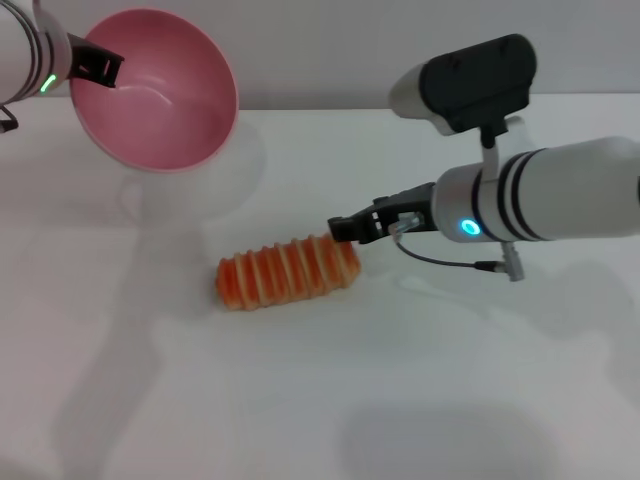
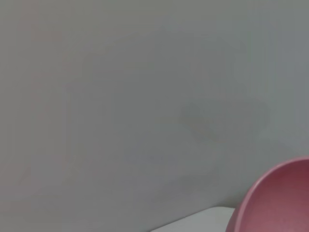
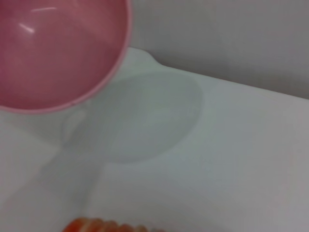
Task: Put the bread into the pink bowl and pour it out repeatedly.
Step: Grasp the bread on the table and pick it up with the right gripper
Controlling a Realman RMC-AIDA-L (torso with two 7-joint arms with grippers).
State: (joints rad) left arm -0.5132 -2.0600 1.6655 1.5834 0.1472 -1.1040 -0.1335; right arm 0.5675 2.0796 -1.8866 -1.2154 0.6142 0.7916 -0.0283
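The pink bowl (image 1: 160, 95) hangs in the air at the far left, tipped so its empty inside faces me. My left gripper (image 1: 100, 65) is shut on its rim. The bread (image 1: 288, 270), with its orange-and-cream ridged side up, lies on the white table (image 1: 420, 390) near the middle, below and to the right of the bowl. My right gripper (image 1: 345, 230) sits low at the bread's right end, touching or nearly touching it. The right wrist view shows the bowl (image 3: 53, 53) ahead and a sliver of the bread (image 3: 111, 226). Part of the bowl (image 2: 280, 203) shows in the left wrist view.
The bowl's shadow falls on the table under it. A plain pale wall (image 1: 330, 50) stands behind the table's back edge. Nothing else lies on the table.
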